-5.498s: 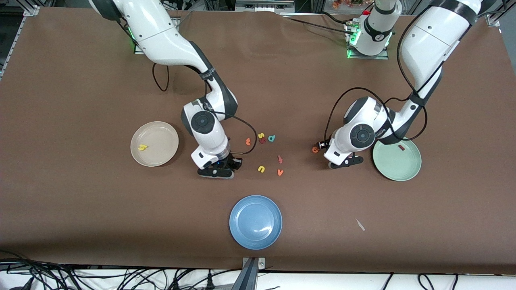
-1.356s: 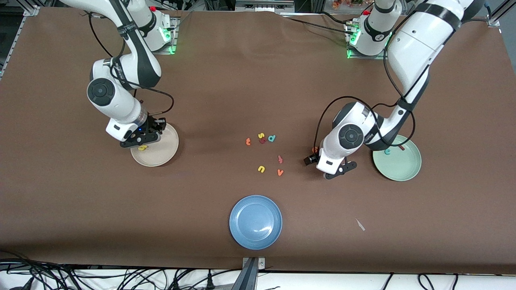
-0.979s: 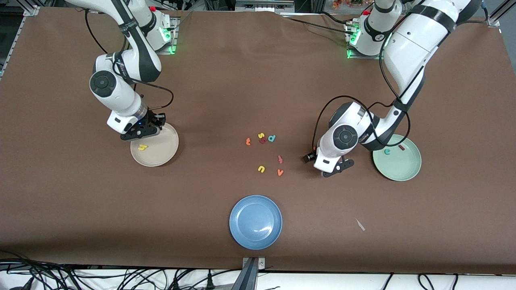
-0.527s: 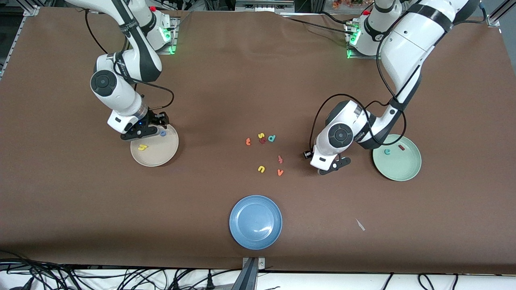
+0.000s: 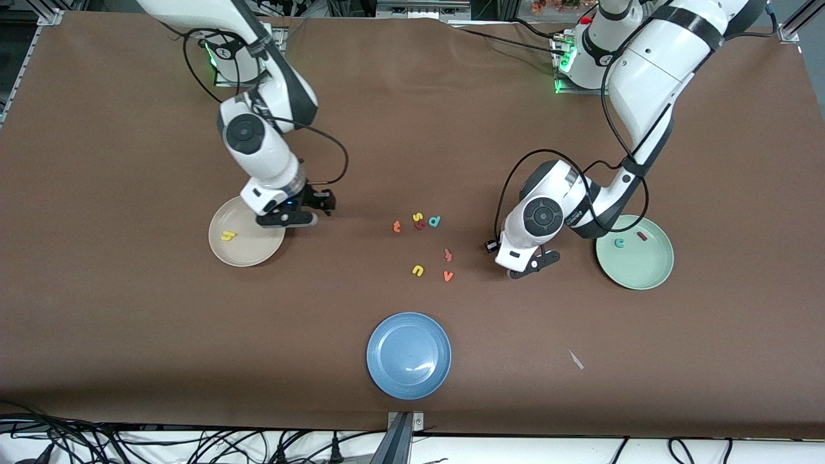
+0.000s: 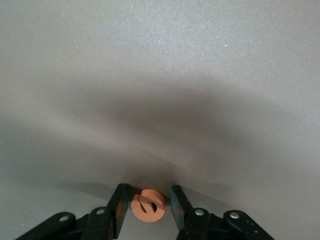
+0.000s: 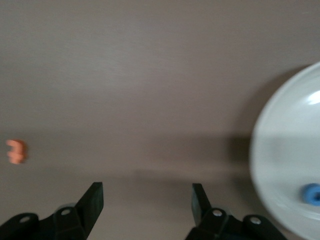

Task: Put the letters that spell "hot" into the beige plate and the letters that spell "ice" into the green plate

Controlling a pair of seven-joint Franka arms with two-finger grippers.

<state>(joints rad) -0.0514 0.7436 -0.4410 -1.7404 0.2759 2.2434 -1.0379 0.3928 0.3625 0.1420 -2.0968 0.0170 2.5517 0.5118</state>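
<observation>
While the left hand (image 6: 146,210) closes in on the orange e (image 6: 148,206) low on the bench near the green plate (image 5: 651,274), a shallow grip may drop it; right hand (image 7: 147,200) hangs open, empty, beside the beige plate (image 5: 245,254).

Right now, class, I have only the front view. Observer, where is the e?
Observer: On the table, right at the left gripper; the left wrist view shows the e there.
Operator: And the o?
Observer: The o lies in the beige plate, near its rim, hidden in your view.
Operator: Does the right gripper hold anything?
Observer: No. The right gripper is open and empty, over the table beside that plate.
</observation>
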